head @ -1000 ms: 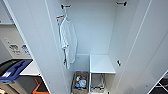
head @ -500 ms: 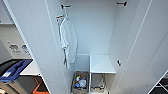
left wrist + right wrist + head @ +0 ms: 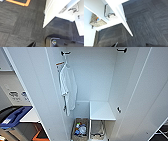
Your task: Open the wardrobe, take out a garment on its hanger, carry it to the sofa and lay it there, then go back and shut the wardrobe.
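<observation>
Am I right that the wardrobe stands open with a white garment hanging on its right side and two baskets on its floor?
Not quite: the head view shows the white garment hanging on the left side of the wardrobe, not the right. The doors are indeed open, and two baskets sit on its floor.

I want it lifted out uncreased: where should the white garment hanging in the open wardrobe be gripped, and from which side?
Probably the hanger neck, under the black peg, coming in from the open front. The white garment hangs limp at the left of the wardrobe, so cloth gives no firm hold.
</observation>
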`<state>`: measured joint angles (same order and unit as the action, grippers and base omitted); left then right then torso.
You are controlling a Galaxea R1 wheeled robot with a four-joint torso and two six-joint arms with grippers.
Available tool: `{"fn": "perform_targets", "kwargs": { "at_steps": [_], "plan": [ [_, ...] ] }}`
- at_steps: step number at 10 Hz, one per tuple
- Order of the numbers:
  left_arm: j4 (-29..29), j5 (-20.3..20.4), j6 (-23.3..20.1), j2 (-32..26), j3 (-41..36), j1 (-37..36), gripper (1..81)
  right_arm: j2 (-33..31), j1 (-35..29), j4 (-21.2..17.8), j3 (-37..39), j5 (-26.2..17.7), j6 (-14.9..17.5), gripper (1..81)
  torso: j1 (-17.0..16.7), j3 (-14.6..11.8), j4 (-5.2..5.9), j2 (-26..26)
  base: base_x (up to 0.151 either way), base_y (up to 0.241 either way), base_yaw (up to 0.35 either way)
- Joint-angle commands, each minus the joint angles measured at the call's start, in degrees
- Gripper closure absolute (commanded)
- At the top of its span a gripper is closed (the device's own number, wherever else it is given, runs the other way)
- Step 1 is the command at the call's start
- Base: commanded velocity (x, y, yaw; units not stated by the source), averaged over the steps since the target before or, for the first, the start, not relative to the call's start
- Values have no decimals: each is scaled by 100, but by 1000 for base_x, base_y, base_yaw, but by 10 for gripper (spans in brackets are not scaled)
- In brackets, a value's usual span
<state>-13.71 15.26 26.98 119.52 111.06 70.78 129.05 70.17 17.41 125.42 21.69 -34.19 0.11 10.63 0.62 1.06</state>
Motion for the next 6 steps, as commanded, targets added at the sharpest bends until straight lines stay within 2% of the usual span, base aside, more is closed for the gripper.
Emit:
{"fn": "perform_targets", "kwargs": {
  "at_steps": [1, 2, 4, 6],
  "plan": [
    [-34, -6, 1054, -893, 30, -1314, 10, -702, -1086, 17, 359, 12, -666, 10, -2, 0, 0, 0, 0, 0, 0],
    [-44, -322, 1099, -990, -22, -1692, 10, -825, -1386, 52, 430, -77, -922, 10, 0, 2, 0, 0, 0, 0, 0],
    [-26, -1131, 1108, -947, -31, -2554, 10, -1045, -1948, 43, 421, -332, -1212, 10, 0, 5, 0, -5, 0, 0, 0],
    [-35, -2051, 1108, -597, -127, -3406, 10, -1089, -2510, 43, 491, -612, -1641, 10, 5, 9, 0, -7, 0, 0, 0]
  ]
}}
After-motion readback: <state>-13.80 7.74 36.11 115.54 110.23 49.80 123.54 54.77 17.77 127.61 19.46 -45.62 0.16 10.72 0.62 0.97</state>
